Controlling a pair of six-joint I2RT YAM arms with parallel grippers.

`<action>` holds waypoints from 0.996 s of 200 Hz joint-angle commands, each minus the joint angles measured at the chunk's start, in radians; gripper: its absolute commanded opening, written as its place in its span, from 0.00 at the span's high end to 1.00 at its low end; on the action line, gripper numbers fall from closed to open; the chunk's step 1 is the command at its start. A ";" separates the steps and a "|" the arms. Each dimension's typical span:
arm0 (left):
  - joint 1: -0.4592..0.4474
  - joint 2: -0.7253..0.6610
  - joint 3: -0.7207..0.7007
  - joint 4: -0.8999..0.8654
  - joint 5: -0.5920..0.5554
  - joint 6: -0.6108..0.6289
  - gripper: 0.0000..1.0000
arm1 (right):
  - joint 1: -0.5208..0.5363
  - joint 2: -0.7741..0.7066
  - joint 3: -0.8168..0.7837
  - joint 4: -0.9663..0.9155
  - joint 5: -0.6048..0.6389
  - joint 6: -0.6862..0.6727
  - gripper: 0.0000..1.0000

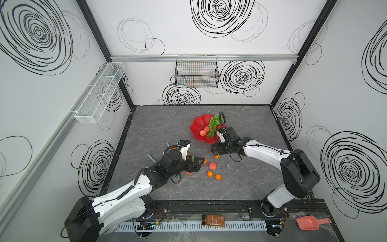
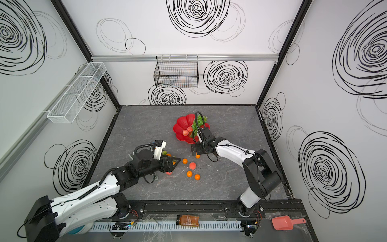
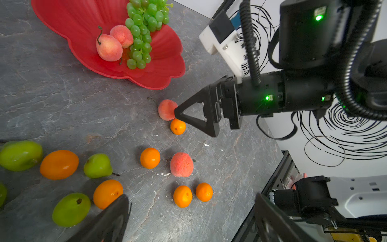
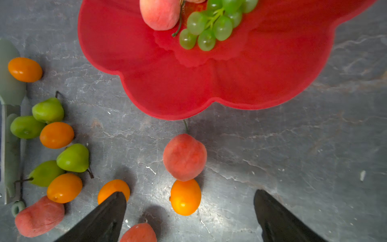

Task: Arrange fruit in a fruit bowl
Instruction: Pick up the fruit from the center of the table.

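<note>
The red scalloped fruit bowl (image 1: 199, 125) (image 2: 181, 125) (image 4: 188, 88) holds two peaches (image 3: 109, 48) and a bunch of green grapes (image 3: 142, 31). Loose fruit lies on the grey table in front of it: tangerines (image 1: 210, 174), peaches and green pears (image 3: 97, 165). My right gripper (image 4: 190, 194) (image 1: 215, 152) hangs open just before the bowl's near rim, over a tangerine (image 4: 185, 197) that touches a peach (image 4: 184, 157) on the table. My left gripper (image 3: 191, 199) (image 1: 200, 165) is open and empty above the loose fruit, with several tangerines (image 3: 204, 191) ahead of it.
A pale green-handled tool (image 4: 10, 83) lies beside the pears. A black wire basket (image 1: 196, 72) hangs on the back wall and a white mesh rack (image 1: 98, 94) on the left wall. An amber jar (image 1: 213, 220) and a pink scoop (image 1: 312, 223) sit beyond the front rail.
</note>
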 commanded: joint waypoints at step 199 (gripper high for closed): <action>-0.007 0.063 -0.020 0.087 0.007 -0.026 0.04 | 0.034 0.229 0.133 0.041 0.091 0.000 0.39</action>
